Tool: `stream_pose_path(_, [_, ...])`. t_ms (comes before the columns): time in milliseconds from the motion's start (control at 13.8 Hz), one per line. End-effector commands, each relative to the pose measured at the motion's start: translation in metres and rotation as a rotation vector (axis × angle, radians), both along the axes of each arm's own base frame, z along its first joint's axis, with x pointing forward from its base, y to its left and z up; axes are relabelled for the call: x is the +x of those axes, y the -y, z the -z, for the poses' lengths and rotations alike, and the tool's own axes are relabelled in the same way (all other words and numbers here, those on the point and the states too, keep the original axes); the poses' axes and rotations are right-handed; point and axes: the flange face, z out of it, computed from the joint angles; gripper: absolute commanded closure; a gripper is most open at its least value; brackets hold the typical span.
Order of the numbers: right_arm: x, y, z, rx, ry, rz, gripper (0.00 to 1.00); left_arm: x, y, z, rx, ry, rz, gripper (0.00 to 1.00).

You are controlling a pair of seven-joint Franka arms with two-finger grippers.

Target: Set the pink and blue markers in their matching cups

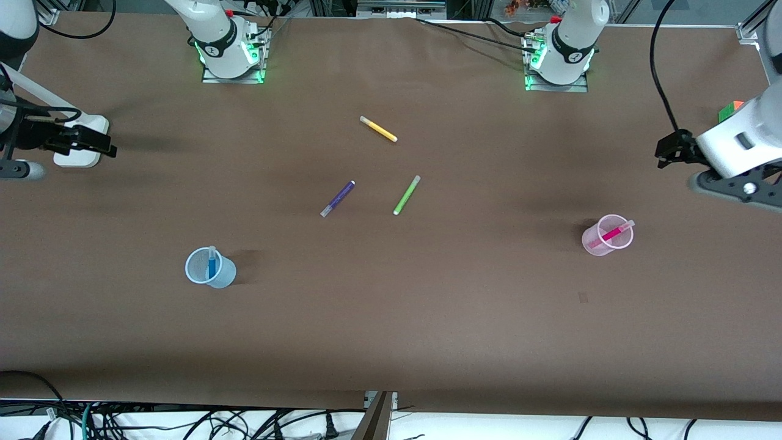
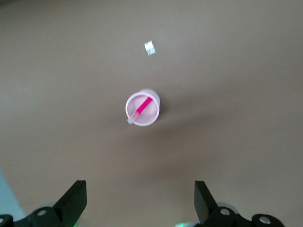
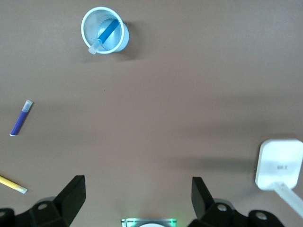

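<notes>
The pale blue cup [image 1: 210,269] stands upright toward the right arm's end, with the blue marker [image 1: 212,264] leaning inside it. Both show in the right wrist view, the cup [image 3: 121,38] and the marker [image 3: 107,32]. The pale pink cup [image 1: 595,237] stands toward the left arm's end and holds the pink marker [image 1: 612,233]. The left wrist view shows this cup [image 2: 152,115] and marker [image 2: 143,106]. My right gripper [image 3: 137,196] is open and empty, high over the table edge [image 1: 104,146]. My left gripper [image 2: 139,198] is open and empty, high over its end [image 1: 663,151].
A purple marker [image 1: 338,198], a lime-green marker [image 1: 407,195] and a yellow marker [image 1: 378,129] lie loose mid-table. A white block [image 1: 82,160] lies under the right gripper and shows in the right wrist view [image 3: 279,163]. A colour cube [image 1: 730,111] sits by the left arm.
</notes>
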Motion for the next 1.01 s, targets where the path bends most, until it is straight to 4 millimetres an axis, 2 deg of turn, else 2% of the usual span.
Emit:
stream_pose_path(0, [-0.004, -0.034, -0.008, -0.082, 0.008, -0.016, 0.01, -0.038, -0.016, -0.006, -0.017, 0.119, -0.06, 0.0])
stream_pose_path(144, [-0.002, -0.03, -0.007, -0.081, 0.008, -0.024, 0.01, -0.056, -0.018, 0.0, -0.044, 0.144, -0.066, 0.0])
stream_pose_path(289, [-0.003, -0.027, -0.006, -0.07, -0.002, -0.018, 0.01, -0.064, -0.018, 0.008, -0.047, 0.129, -0.068, 0.0])
stream_pose_path(506, [0.011, -0.017, -0.015, -0.058, 0.012, 0.006, 0.01, -0.056, -0.023, 0.012, -0.038, 0.107, -0.063, 0.0])
stream_pose_path(939, [0.01, -0.016, -0.016, -0.038, -0.013, 0.029, 0.01, -0.059, -0.016, 0.012, -0.036, 0.077, -0.066, 0.0])
